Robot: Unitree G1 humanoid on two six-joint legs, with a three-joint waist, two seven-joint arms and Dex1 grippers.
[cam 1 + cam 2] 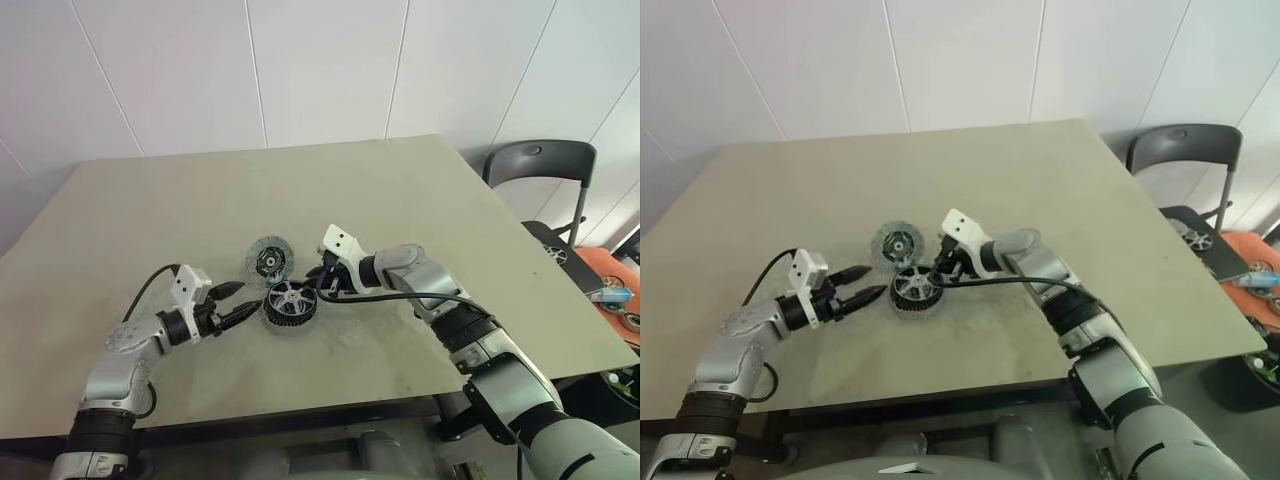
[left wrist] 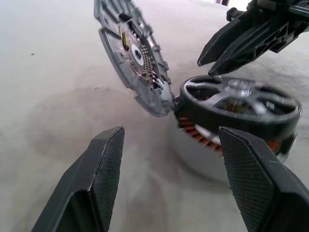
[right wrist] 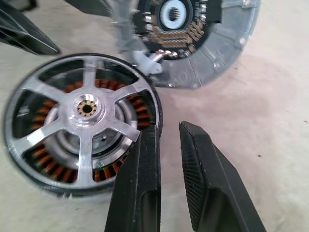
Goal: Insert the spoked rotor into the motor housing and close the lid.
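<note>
Nothing here can be read: no words, numbers, brand marks or signs on the motor parts, table or chair.

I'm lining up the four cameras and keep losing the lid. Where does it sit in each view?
Left eye view: the lid stands tilted up, just behind the spoked rotor.
Right eye view: the lid stands behind the rotor.
Left wrist view: the lid stands beside the rotor.
Right wrist view: the lid borders the rotor.
Shared landmark: the rotor.
</note>
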